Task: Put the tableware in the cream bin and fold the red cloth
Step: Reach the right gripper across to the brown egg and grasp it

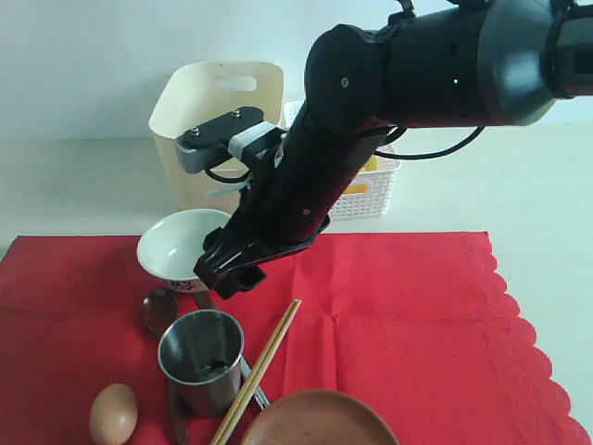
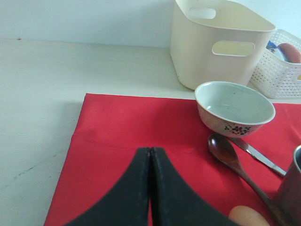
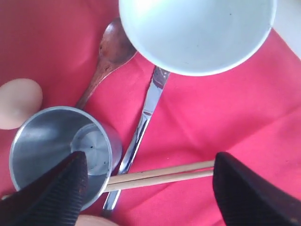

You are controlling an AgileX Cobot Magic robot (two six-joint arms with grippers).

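here right claw (image 3: 149, 186) spread wide above chopsticks (image 3: 160, 174), arm angled down

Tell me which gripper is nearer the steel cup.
Right. The right gripper hangs open over the steel cup and chopsticks; the left gripper, shut, sits over bare red cloth, off to the cup's side.

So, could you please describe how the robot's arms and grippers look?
The right arm has glossy black rounded links, a black cable, a grey screwed bracket and a white band. The left gripper and right gripper have black tapered fingers; the right's look ribbed.
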